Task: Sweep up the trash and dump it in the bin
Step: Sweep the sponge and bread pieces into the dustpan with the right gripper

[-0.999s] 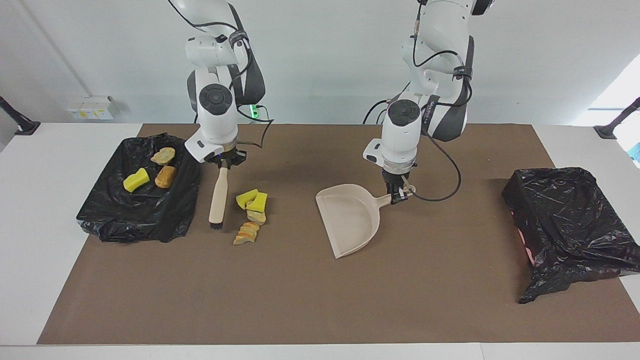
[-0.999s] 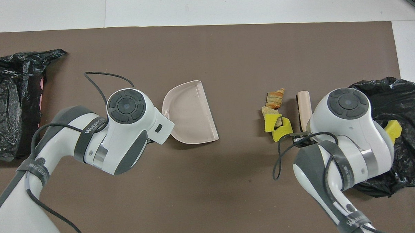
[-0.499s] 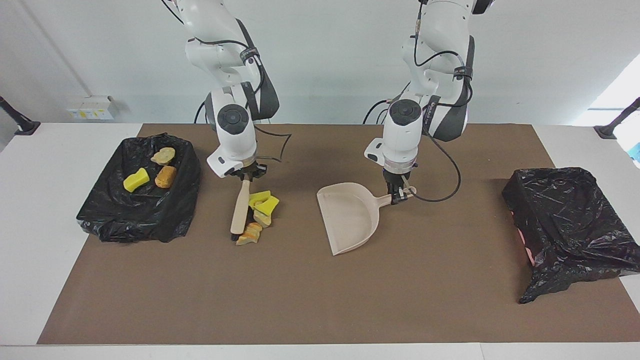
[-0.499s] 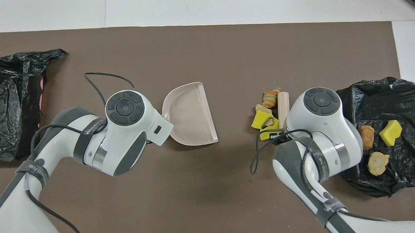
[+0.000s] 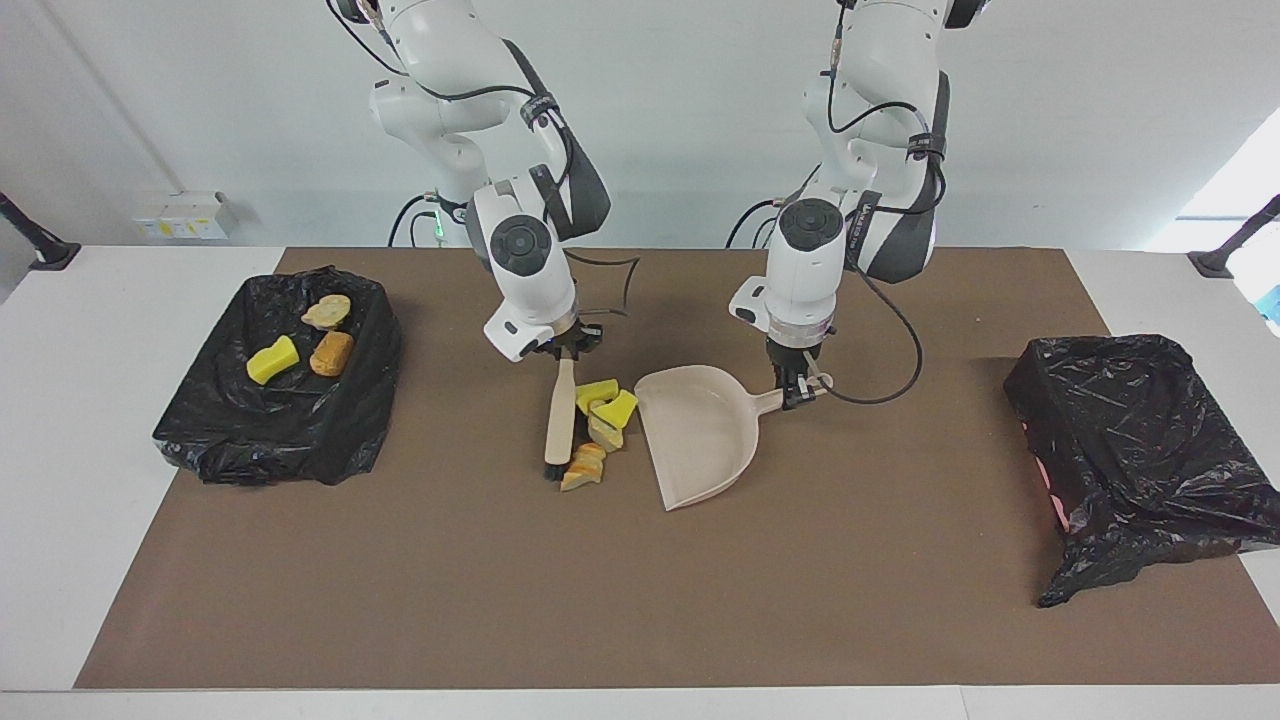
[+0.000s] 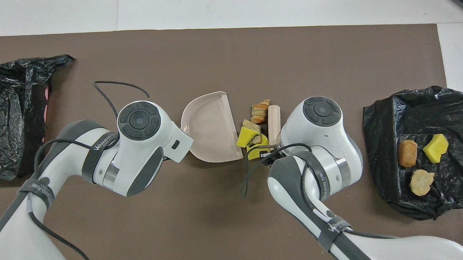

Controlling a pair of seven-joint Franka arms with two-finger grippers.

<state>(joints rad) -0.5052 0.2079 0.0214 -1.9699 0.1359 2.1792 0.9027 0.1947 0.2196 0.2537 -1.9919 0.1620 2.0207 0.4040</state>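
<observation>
Several trash scraps, yellow wedges and tan lumps, lie in a row on the brown mat between the brush and the open lip of the beige dustpan. The nearest yellow wedge is right at that lip. My right gripper is shut on the brush handle's top, and the brush lies against the scraps. My left gripper is shut on the dustpan's handle and keeps the pan flat on the mat. My left gripper is hidden under its wrist in the overhead view, and my right gripper partly shows.
A black-bagged tray at the right arm's end holds three more scraps, among them a yellow one. Another black-bagged bin stands at the left arm's end. The brown mat covers the table's middle.
My right arm has swept the brush and the row of scraps across the mat toward the left arm's end, up to the dustpan's lip. The dustpan and left gripper have barely moved.
</observation>
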